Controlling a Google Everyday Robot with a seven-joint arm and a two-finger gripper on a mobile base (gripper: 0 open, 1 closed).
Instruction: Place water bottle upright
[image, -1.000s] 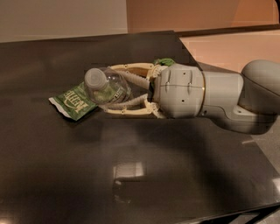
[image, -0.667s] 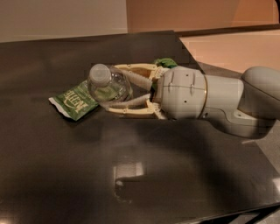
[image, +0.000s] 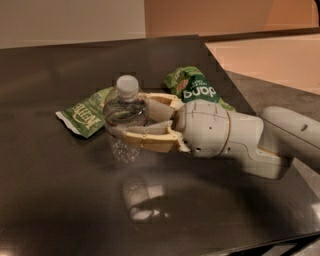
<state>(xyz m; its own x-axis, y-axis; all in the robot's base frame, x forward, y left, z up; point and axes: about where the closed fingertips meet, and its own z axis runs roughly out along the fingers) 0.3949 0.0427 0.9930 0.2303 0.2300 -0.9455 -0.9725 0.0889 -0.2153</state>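
The water bottle is a small clear plastic bottle with a white cap. It is held nearly upright over the dark table, cap up, its base clear of the surface. My gripper reaches in from the right and is shut on the bottle's body, one tan finger in front and one behind. The white arm runs off to the right edge.
A green snack bag lies flat on the table just left of and behind the bottle. A second green bag lies behind my wrist. The table's right edge runs close behind the arm, with tan floor beyond.
The bottle has turned from being held tilted in the air, cap leaning toward the camera, to nearly upright with the cap up. My gripper rotated with it and still holds it.
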